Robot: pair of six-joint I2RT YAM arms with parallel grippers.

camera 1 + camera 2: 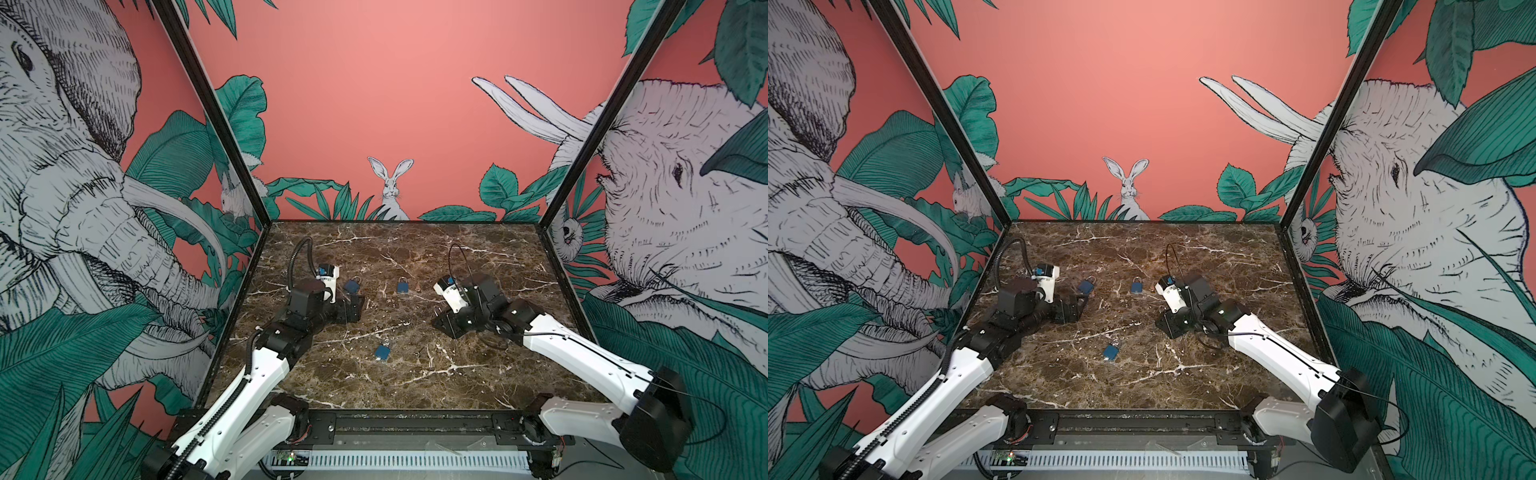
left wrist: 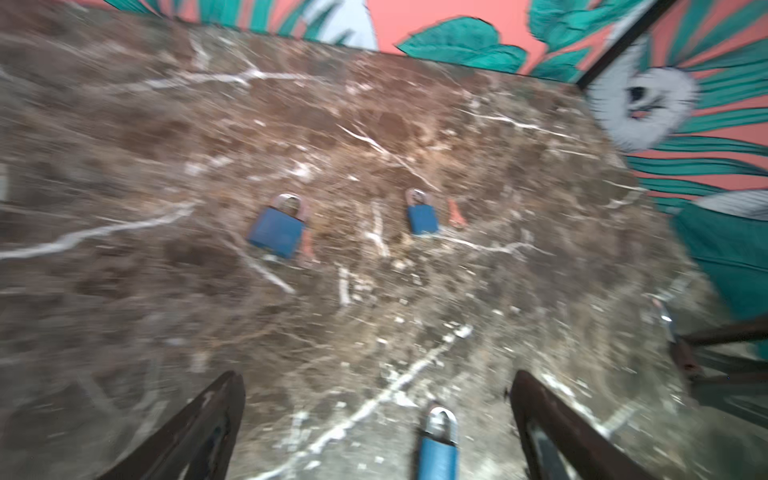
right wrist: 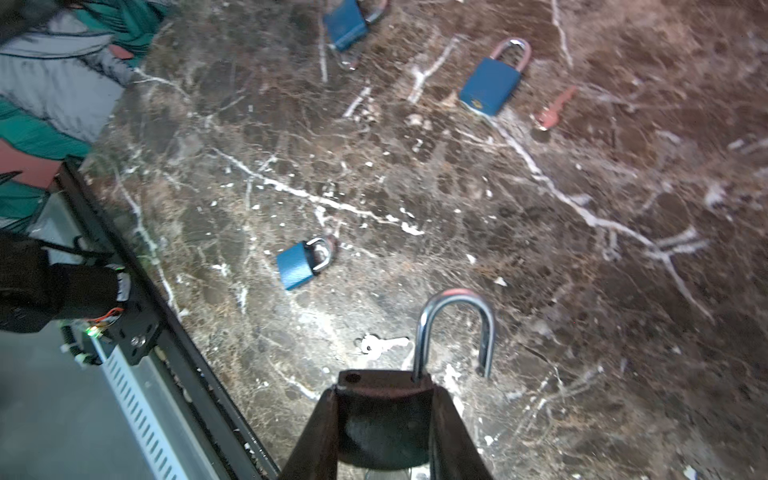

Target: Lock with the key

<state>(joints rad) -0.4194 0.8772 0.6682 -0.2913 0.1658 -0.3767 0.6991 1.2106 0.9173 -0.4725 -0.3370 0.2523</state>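
Right gripper (image 3: 384,384) is closed narrow on a steel padlock (image 3: 455,328). The body is visible between the jaws; the chrome U-shackle stands out, one leg free. It is probably held this way to steady the lock for the key.

Small flat silver key (image 3: 384,344) lies unheld on the brown white-veined marble table (image 3: 540,249), near that gripper's tip.

Left gripper (image 2: 376,380) is spread wide and empty; its view is blurred.

Nearest blue-bodied padlock (image 3: 297,266) lies loose, with two more farther off. A coppery key (image 3: 555,110) lies beside one of them.

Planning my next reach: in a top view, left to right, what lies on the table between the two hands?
Far left padlock → near padlock → far middle padlock → reddish key beside it.
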